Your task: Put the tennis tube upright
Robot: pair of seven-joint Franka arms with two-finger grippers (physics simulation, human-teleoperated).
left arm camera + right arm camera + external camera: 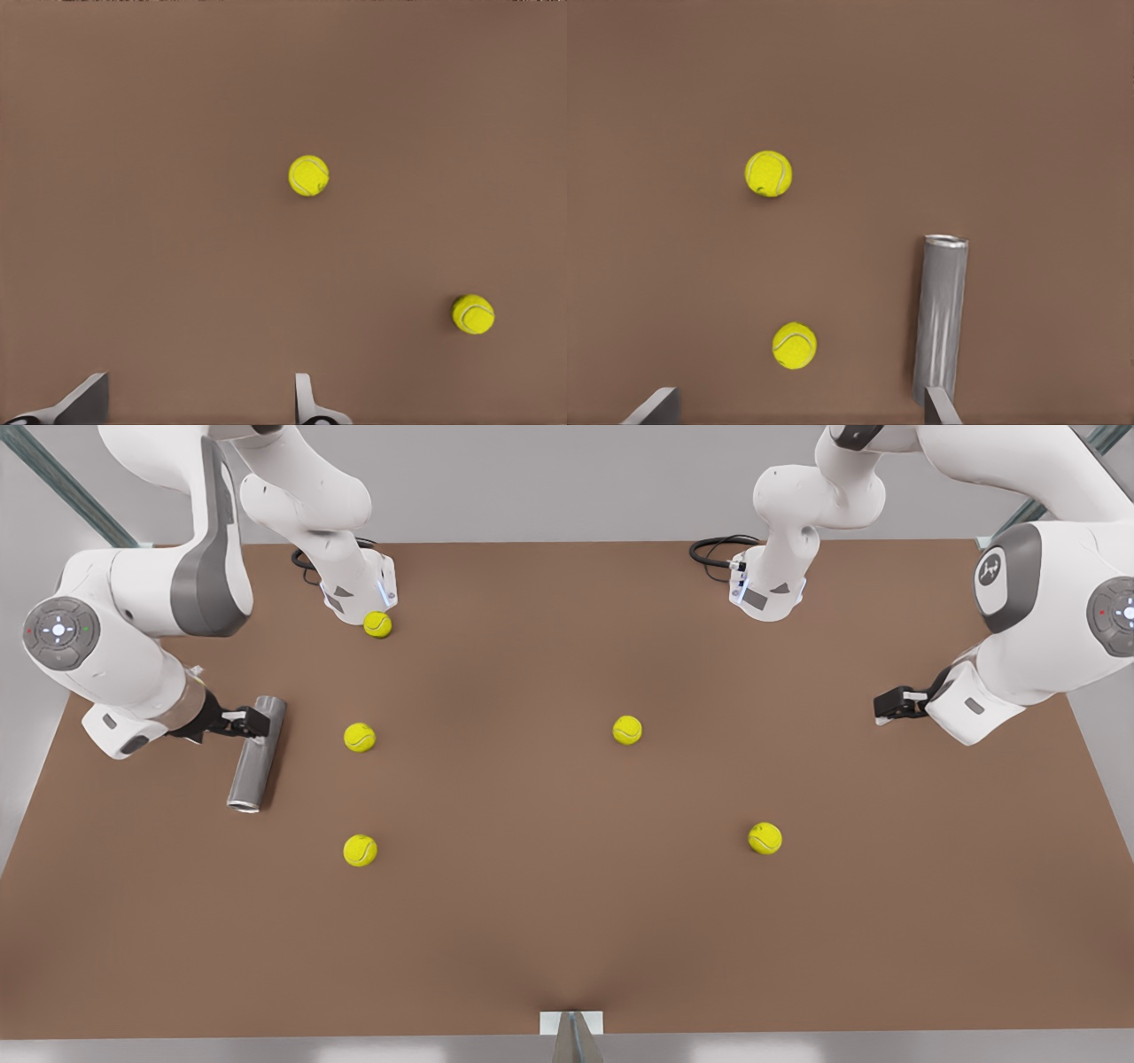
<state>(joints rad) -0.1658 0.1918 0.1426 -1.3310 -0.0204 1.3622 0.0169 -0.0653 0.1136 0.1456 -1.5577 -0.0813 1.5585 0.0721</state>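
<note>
"Five yellow balls (359,737) lie on the brown table (532,921) in the front view; where is the tennis tube (257,753)?"

"Lying flat near the front view's left; the right gripper (251,722) is at its far end; the left gripper (886,707) waits well apart, on the front view's right."

"And the left wrist view?"

"Its fingers (89,400) are spread wide above the table."

"The right wrist view?"

"Fingers (939,405) spread wide too; one sits just beside the tennis tube's (943,310) end."
</note>
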